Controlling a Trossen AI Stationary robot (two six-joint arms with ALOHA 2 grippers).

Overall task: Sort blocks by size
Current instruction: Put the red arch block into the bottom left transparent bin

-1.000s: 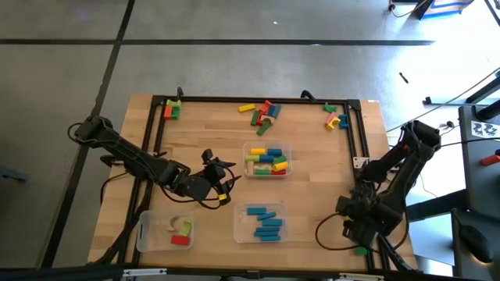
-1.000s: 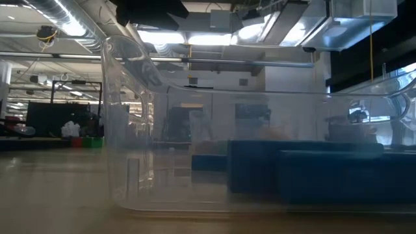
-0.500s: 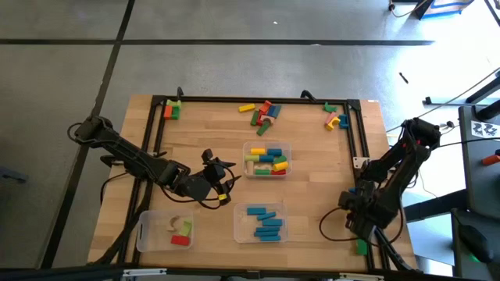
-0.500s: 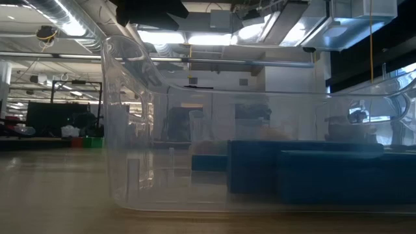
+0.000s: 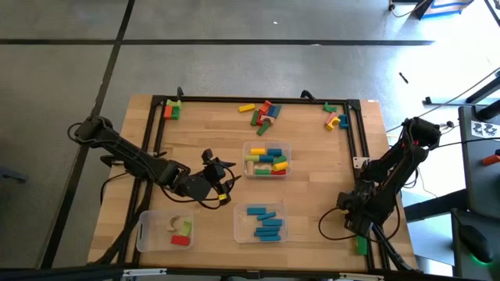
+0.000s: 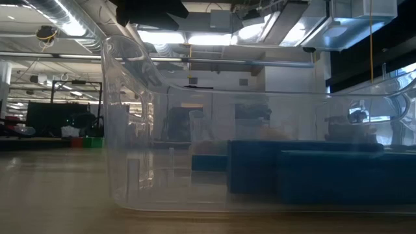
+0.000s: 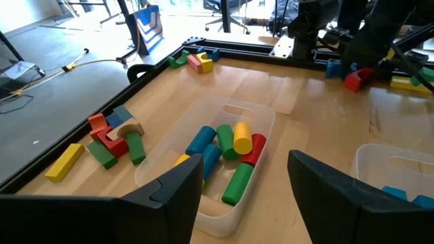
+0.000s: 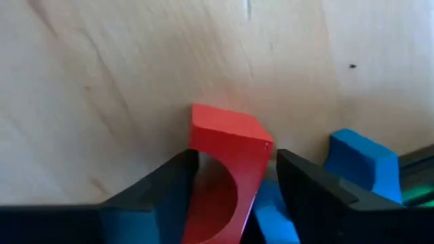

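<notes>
Red, with an arched cut-out, a painted wooden block [image 8: 227, 169] stands directly between the right gripper [image 8: 234, 193]'s spread fingers at the table [image 5: 312, 187]'s near right corner, blue blocks [image 8: 356, 163] just beside. The left gripper [image 7: 244, 186] hangs spread, facing a clear tray of mixed cylinders [image 7: 227, 152].
</notes>
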